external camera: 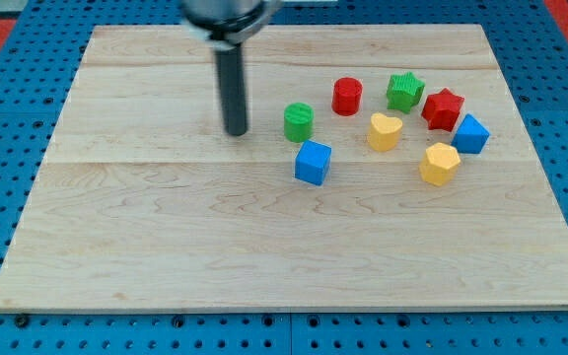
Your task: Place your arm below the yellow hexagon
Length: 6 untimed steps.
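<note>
The yellow hexagon (440, 164) lies on the wooden board (166, 237) at the view's right, just below and left of a blue block (471, 134). My tip (236, 131) rests on the board well to the left of the hexagon and slightly higher in the view. The nearest block to the tip is the green cylinder (299, 121), a short way to its right. The rod rises straight up to the dark arm end at the view's top.
A blue cube (313, 162) sits below the green cylinder. A yellow heart (384, 130), a red cylinder (347, 96), a green star (404, 91) and a red star (443, 108) cluster above and left of the hexagon. Blue pegboard surrounds the board.
</note>
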Tool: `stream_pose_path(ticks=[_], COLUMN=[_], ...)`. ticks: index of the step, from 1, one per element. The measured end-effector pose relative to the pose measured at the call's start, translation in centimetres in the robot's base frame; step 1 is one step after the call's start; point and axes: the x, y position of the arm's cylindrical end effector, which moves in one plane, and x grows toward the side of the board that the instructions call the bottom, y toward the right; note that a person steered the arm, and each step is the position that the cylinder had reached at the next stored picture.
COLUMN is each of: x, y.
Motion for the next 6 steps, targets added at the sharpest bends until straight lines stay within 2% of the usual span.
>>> stream_pose_path(ticks=[1,2,3,6], x=[11.4,15.1,13.1,4.6], y=[0.3,11.7,24.1,30.3])
